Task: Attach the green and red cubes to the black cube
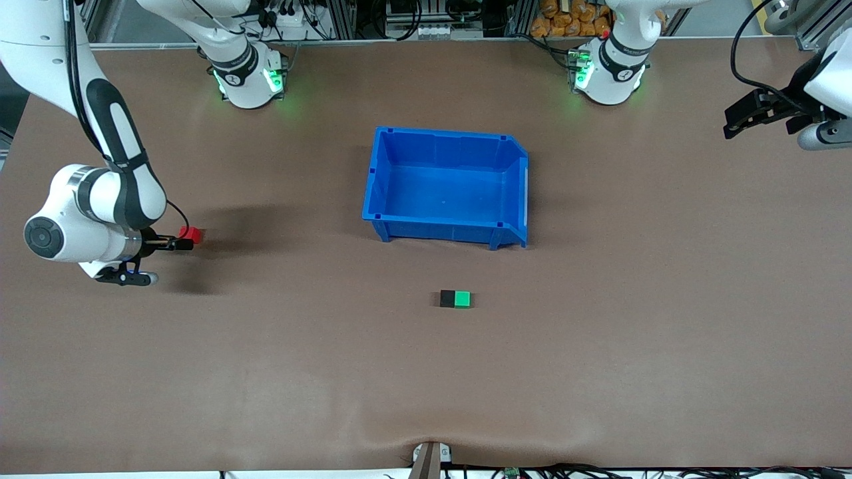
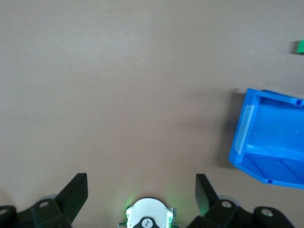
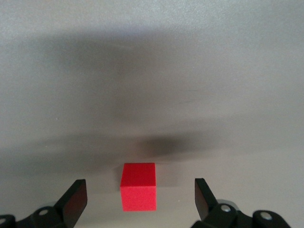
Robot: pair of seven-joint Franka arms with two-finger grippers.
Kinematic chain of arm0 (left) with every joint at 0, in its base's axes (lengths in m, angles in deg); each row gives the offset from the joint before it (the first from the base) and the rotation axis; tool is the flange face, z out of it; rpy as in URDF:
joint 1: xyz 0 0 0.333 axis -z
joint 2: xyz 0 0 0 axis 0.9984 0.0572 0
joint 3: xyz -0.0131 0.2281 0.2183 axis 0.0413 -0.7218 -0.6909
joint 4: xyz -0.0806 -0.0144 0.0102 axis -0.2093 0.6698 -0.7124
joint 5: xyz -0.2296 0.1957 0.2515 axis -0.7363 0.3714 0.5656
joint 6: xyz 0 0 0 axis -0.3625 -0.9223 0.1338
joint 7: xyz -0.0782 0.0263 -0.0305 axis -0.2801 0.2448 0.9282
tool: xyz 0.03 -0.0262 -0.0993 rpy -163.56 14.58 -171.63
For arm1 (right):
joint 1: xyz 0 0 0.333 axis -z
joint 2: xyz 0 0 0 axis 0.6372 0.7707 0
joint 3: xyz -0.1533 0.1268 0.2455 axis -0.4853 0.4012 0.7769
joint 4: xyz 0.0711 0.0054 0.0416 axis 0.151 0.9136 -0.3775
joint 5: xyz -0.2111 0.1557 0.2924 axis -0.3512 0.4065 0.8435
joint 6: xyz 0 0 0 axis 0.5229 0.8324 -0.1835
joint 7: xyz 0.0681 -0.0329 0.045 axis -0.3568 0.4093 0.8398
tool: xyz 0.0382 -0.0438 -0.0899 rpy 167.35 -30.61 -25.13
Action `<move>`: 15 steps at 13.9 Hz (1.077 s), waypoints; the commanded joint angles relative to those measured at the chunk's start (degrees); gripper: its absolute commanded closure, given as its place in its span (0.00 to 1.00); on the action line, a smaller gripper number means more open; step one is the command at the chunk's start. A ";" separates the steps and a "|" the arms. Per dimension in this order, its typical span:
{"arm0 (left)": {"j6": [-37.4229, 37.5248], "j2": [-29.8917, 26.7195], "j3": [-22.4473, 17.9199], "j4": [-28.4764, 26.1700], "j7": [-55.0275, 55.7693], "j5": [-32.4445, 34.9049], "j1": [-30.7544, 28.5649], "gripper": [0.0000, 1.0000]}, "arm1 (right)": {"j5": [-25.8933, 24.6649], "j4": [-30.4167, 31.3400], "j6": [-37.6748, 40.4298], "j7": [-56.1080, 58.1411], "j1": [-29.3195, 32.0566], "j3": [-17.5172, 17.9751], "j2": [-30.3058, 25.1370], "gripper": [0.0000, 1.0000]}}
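Right gripper (image 3: 137, 202) stands with jaws spread wide and nothing held, the red cube (image 3: 138, 186) lying on the table between the two fingers but apart from both. In the front view this gripper (image 1: 174, 243) sits low at the right arm's end of the table, with the red cube (image 1: 191, 233) just at its tips. Left gripper (image 1: 755, 114) is likewise fully spread and empty, raised over the left arm's end of the table; that arm is moving. The black cube (image 1: 447, 299) and green cube (image 1: 462, 299) lie touching side by side in the middle of the table, nearer the front camera than the blue bin (image 1: 447, 230); the green one appears already joined. Step in hand, as judged: take the red cube. To do it well, centre the cube between the fingers, square the pads to its flat faces, then close evenly so it does not twist. Room: bare table surrounds the red cube and the run toward the black cube's free face is unobstructed; the bin stands well apart from that path, and the table edge at the right arm's end is the nearest limit.
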 commanded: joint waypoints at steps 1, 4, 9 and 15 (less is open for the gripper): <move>0.52 0.05 1.60 0.78 0.94 0.28 -0.01 0.00 | 1.05 1.05 -1.97 -0.21 0.40 0.43 0.45 0.00; -0.97 1.36 3.61 1.83 4.53 0.19 0.16 0.00 | 1.13 2.46 -4.35 -0.21 0.31 0.43 0.54 0.00; -3.00 3.39 5.30 2.63 5.69 0.63 0.16 0.00 | 1.31 3.34 -4.44 -2.58 -0.21 0.52 0.62 0.00; -1.07 2.95 5.12 2.63 4.46 0.28 -0.45 0.00 | 1.40 3.34 -4.61 -2.67 -0.30 0.52 1.06 0.17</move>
